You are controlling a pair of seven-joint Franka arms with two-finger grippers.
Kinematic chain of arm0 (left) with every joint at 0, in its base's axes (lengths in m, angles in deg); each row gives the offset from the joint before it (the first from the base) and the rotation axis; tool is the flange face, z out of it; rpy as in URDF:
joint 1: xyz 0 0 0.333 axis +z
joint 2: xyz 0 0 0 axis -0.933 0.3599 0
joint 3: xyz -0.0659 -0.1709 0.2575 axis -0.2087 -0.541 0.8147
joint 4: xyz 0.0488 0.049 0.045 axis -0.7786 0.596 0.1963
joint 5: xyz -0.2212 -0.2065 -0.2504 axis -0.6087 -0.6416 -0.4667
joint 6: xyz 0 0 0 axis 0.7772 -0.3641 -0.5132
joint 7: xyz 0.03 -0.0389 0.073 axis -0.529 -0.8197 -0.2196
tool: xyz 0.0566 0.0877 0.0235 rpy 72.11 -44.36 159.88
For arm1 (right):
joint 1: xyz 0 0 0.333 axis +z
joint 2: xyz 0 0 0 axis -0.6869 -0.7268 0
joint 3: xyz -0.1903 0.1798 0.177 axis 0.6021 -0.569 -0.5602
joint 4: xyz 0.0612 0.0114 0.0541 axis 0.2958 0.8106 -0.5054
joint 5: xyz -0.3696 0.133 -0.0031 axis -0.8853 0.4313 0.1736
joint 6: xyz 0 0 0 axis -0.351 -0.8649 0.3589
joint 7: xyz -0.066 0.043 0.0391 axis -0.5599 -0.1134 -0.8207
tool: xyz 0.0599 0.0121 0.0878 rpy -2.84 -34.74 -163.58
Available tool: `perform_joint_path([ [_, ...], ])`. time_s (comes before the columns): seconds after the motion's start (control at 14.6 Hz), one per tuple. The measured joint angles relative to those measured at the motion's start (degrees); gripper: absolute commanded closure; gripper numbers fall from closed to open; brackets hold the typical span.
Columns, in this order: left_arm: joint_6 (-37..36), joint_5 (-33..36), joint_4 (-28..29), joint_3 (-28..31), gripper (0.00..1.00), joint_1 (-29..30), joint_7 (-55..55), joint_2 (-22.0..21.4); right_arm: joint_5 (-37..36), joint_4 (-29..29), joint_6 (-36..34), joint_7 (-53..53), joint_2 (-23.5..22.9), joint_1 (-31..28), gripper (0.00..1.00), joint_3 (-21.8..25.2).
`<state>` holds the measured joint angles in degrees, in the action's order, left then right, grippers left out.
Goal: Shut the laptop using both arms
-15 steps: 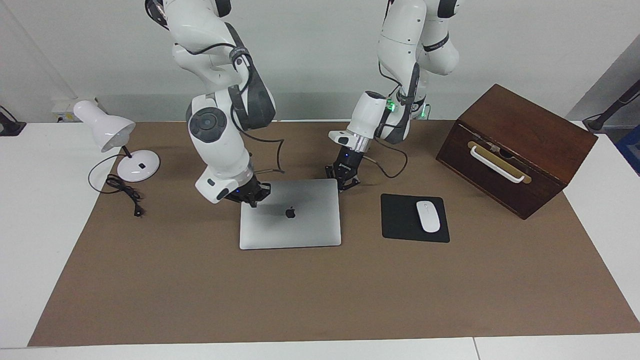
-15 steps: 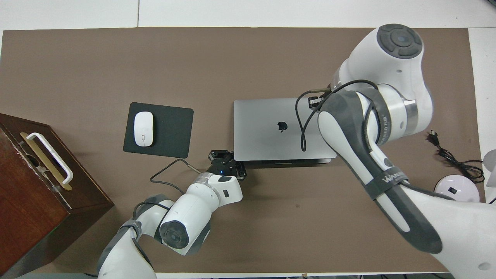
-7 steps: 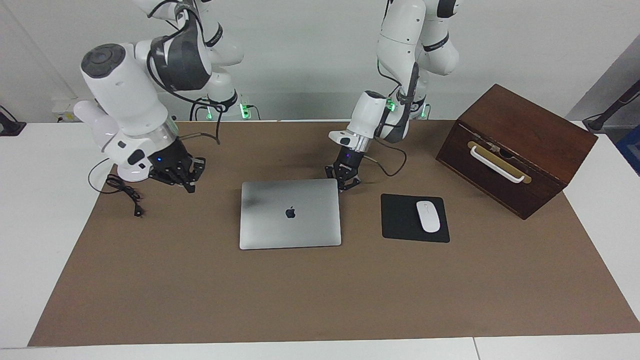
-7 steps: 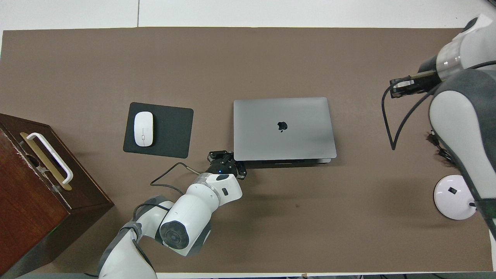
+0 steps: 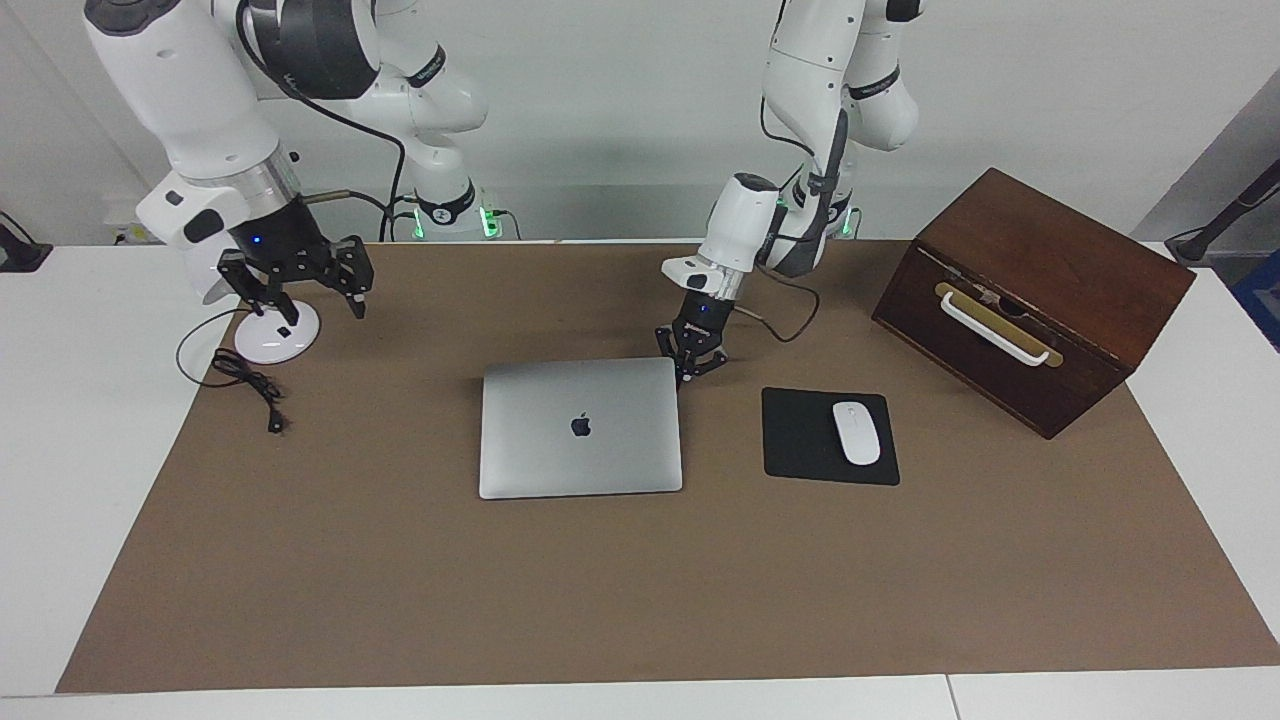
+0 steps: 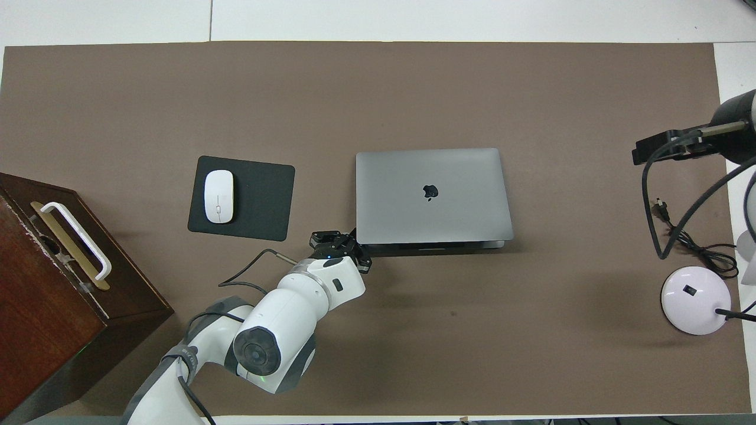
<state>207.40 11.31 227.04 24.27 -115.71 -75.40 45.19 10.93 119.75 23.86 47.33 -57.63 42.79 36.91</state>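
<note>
Laptop (image 5: 580, 427) lies closed at frame centre. Left hand (image 5: 697, 362), fingertips together, at its upper corner; right hand (image 5: 297, 287) wide, upper left.

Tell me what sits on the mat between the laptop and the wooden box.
A black mouse pad with a white mouse on it lies between the laptop and the wooden box; the facing view shows this.
</note>
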Motion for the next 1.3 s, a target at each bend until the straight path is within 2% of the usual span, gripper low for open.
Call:
perform_joint_path([
  [0.21, -8.00, -0.11, 0.09, 0.17, 1.00, 0.06, 0.59, -5.59, -0.01, 0.05, -1.56, -0.05, 0.80, -1.78, 0.00, 0.09],
  [0.55, -27.63, -0.16, -0.38, 0.52, 1.00, 3.32, 0.70, -17.98, -0.01, 0.72, -1.92, -0.39, 1.26, -3.11, 0.00, 0.16],
  [0.82, -50.10, -0.14, -6.51, 0.60, 1.00, 8.58, 0.66, -26.87, -0.01, 0.73, -1.92, -0.41, 1.28, -3.16, 0.00, 0.16],
  [1.03, -64.56, 1.08, -13.07, 0.65, 1.00, 12.93, 0.55, -30.48, -0.01, 0.74, -1.92, -0.41, 1.28, -3.17, 0.00, 0.16],
  [1.3, -77.64, 4.56, -20.54, 0.68, 1.00, 17.47, 0.42, -31.04, -0.01, 0.76, -1.92, -0.41, 1.28, -3.17, 0.00, 0.15],
])
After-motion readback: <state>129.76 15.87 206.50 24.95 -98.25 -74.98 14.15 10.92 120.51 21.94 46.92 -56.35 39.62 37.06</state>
